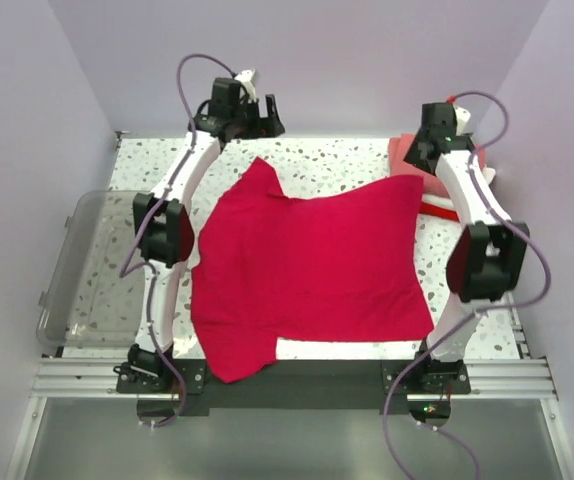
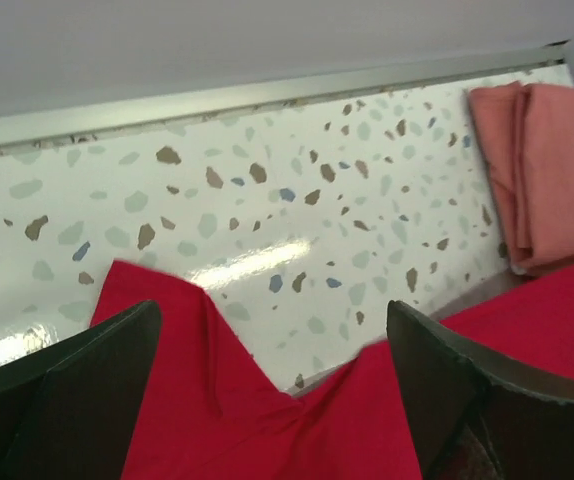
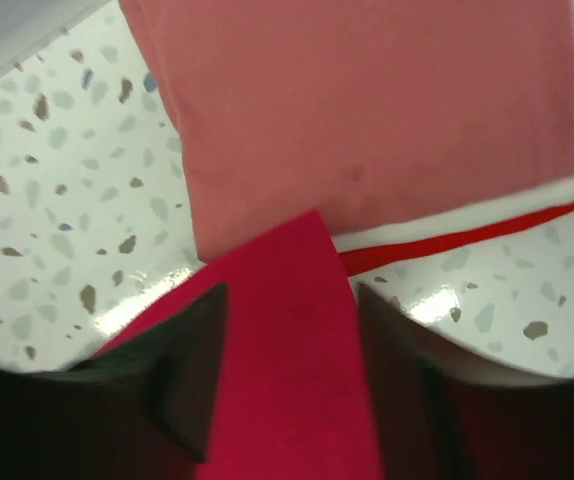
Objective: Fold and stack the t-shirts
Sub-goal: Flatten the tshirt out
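The crimson-red t-shirt (image 1: 307, 270) lies spread open and mostly flat on the speckled table (image 1: 337, 165), between the two arms. One sleeve points to the far side and the other hangs near the front edge.

The left gripper (image 2: 272, 320) hovers over the far sleeve of this shirt. Its jaws stand wide apart and hold nothing; the red cloth lies below them.

The right gripper (image 3: 292, 295) is at the far right corner of the same shirt. Its jaws are partly apart, and the pointed corner of the cloth lies below them. Whether the fingers (image 3: 182, 380) touch the cloth, I cannot tell from this close view.

Just beyond that corner, to the right of the crimson shirt, there is a stack of folded t-shirts. The salmon-pink one (image 3: 367, 110) is on top, then a white one (image 3: 467, 215), and a red one (image 3: 467, 240) is under it. The shirt corner overlaps the near edge of the stack.

On the left of the crimson shirt, a clear plastic bin (image 1: 87, 270) sits at the table side.
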Available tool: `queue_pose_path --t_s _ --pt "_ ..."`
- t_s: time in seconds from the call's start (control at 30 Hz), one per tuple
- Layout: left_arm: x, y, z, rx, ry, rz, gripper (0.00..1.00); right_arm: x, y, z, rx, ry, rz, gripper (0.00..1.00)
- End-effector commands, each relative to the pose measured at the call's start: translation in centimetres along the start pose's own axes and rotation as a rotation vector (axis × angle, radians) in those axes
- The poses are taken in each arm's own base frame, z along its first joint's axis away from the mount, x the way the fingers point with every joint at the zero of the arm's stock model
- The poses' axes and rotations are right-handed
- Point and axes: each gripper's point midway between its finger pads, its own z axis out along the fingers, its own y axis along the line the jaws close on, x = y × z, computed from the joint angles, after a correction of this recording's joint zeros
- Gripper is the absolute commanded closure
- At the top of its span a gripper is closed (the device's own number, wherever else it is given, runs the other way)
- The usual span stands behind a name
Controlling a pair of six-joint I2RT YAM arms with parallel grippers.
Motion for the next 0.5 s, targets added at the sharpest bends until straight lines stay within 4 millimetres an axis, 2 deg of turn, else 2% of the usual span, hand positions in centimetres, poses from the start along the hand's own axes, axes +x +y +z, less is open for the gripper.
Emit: queue_pose_path --t_s 0.0,0.03,0.07,0.1,0.13,0.17,0.2,0.23,0.27,0.3,0.33,0.37,0.4,0.43,0.47 --pt "-6.2 -3.2 -2.3 0.040 -0.173 0.019 0.00 -4.6 2.6 -0.1 -0.084 -0.057 0.029 0.35" --pt "-6.7 -3.7 -2.7 0.051 -0.205 0.038 0.00 -4.4 2.6 -0.3 -0.094 -0.044 0.025 0.28" --pt "-3.1 -2.3 -1.6 0.026 -0.131 0.028 0.00 -4.4 2.7 -0.6 -0.103 -0.047 0.021 0.22" --pt "-4.0 -3.2 -3.6 0.031 -0.160 0.042 0.00 -3.2 2.4 -0.4 -0.106 -0.029 -0.001 0.08" --pt "-3.1 -3.1 -4.0 0.027 -0.142 0.052 0.00 -3.8 2.2 -1.6 -0.126 -0.056 0.007 0.05" --pt "-1.7 -2.8 -4.8 0.013 -0.106 0.053 0.00 -3.3 2.0 -2.0 -0.135 -0.049 0.003 0.03" --pt "-0.9 -2.8 -5.2 0.005 -0.083 0.058 0.00 -1.2 1.9 -1.8 -0.158 -0.001 -0.026 0.03" --pt "0.2 -2.6 -5.6 -0.005 -0.054 0.069 0.00 -1.3 2.0 -3.3 -0.199 -0.016 -0.027 0.03" --pt "1.5 -2.7 -6.6 -0.009 -0.028 0.074 0.00 -0.4 2.2 -3.7 -0.231 0.004 -0.037 0.03" --pt "3.9 -2.5 -6.6 -0.023 0.022 0.073 0.00 1.7 2.7 -4.5 -0.304 0.060 -0.053 0.03" --pt "4.7 -2.6 -7.0 -0.024 0.034 0.073 0.00 3.3 2.9 -4.3 -0.327 0.107 -0.063 0.03" --pt "4.6 -3.3 -8.1 -0.016 0.023 0.074 0.00 4.0 3.0 -5.2 -0.365 0.127 -0.061 0.03" --pt "5.6 -3.8 -8.4 -0.007 0.038 0.072 0.00 6.6 2.7 -5.0 -0.375 0.194 -0.063 0.03" --pt "7.6 -3.3 -8.3 -0.015 0.074 0.053 0.00 8.0 3.2 -5.7 -0.428 0.245 -0.060 0.03" --pt "8.0 -3.5 -8.8 -0.011 0.079 0.045 0.00 9.0 3.2 -6.3 -0.450 0.265 -0.054 0.04"
